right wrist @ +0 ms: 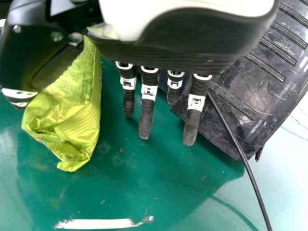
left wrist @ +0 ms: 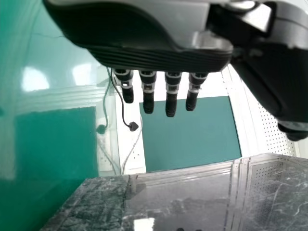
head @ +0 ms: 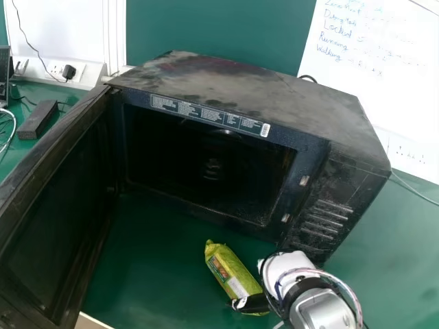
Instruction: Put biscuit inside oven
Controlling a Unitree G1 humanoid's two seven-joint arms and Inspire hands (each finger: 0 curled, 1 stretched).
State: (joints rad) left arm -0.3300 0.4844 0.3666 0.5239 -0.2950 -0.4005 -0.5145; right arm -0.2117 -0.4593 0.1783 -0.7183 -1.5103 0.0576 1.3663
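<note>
While the right hand lay across the near end of the biscuit packet, part of the wrapper was hidden, and whether hand and packet touched could not be told. The right wrist view showed that hand open, its fingers straight, the packet on the thumb's side. Darkness blurred the inside of the microwave oven, and the view's edge cut off its door. The door stood wide open on the left; bare green desk lay between it and the packet, which rested before the oven, a gap short of the cavity's lower edge. The right hand was near the oven's front right corner. In the left wrist view, the left hand was open, its fingers straight. The desk had a glossy surface; behind the oven were a green panel and a white sheet with handwriting.
</note>
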